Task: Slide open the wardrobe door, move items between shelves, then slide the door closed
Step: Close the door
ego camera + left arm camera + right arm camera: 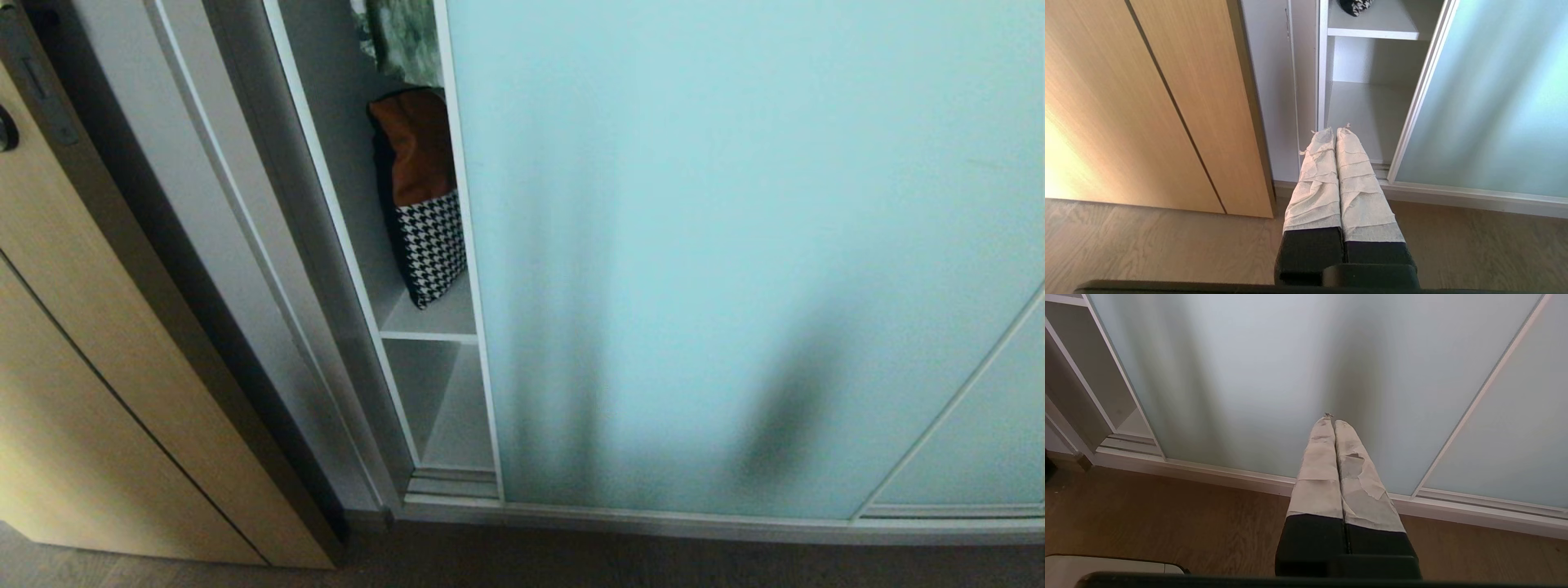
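The door (735, 245), one frosted turquoise panel, fills the head view from 12 to 5 o'clock, slid only a narrow way off the wardrobe's left wall; a second panel (980, 441) overlaps it at 4 o'clock. One tan wood door (106, 392) stands at 8 o'clock. Through the gap, two shelves (429, 322) show, the lower one bare, and one bag (420, 204), brown over houndstooth, stands on the upper at 11 o'clock, tucked partly behind the door edge. Both grippers point forward well above the floor, jaws clenched on nothing: the left gripper (1336, 131) before the gap, the right gripper (1329, 418) before the glass. The likely risk: smooth glass gives closed tips little purchase, so a push may slip, and a reach through so slim a gap could snag the bag or the frame.
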